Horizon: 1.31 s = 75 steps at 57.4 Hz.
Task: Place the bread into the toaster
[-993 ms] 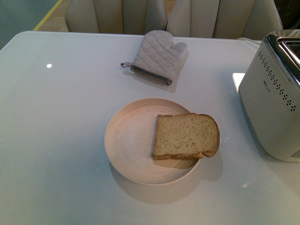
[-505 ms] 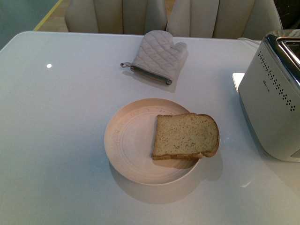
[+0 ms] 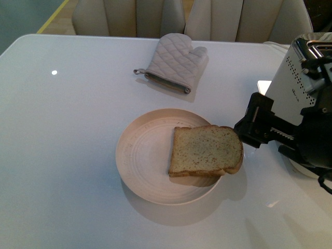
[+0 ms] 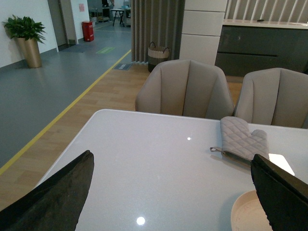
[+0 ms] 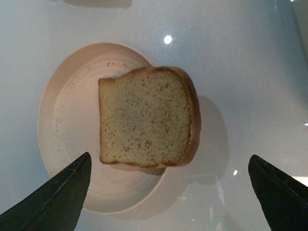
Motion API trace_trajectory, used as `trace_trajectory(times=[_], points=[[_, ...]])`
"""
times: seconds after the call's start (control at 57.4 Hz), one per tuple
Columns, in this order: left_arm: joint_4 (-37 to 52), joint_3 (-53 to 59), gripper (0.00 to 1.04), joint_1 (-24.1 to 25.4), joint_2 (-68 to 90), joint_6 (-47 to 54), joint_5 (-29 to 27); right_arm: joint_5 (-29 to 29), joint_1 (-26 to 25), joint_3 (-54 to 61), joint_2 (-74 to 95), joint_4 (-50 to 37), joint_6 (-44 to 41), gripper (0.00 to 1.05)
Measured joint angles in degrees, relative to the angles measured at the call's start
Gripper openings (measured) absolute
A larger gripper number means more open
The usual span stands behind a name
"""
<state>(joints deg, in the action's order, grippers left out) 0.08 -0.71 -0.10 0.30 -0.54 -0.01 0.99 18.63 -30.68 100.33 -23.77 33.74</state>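
white table (image 3: 62, 155), bread (image 3: 206, 150) near right hand (image 3: 248, 128)

On the tabletop (image 3: 62, 155), the plate (image 3: 148, 155) lies in the middle, with the bread (image 3: 206, 150) on its right half, overhanging the rim. The mitt (image 3: 174, 62) lies behind the plate, well apart. The toaster (image 3: 293, 91) stands at the right; the right fingers (image 3: 254, 124) are between it and the bread.

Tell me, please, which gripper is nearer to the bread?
Right. The right gripper hovers open just beside the bread, on its toaster side. The left gripper is outside the front view; its wrist view catches the plate rim but no bread.
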Motion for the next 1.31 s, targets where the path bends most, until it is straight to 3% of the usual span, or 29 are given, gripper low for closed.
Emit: trace_trajectory(times=[0.314,0.854,1.307], points=[[0.0,0.0,0.97,0.0,0.0,0.02,0.0,2.29,-1.18,-4.42,12.39,-4.52,7.39,0.96],[0.0,0.0,0.97,0.0,0.0,0.02,0.0,6.29,-1.11,-10.03,25.51,-10.36,8.96,0.95],[0.0,0.0,0.97,0.0,0.0,0.02,0.0,8.44,-0.72,-10.71,26.43,-13.22,9.94,0.25]])
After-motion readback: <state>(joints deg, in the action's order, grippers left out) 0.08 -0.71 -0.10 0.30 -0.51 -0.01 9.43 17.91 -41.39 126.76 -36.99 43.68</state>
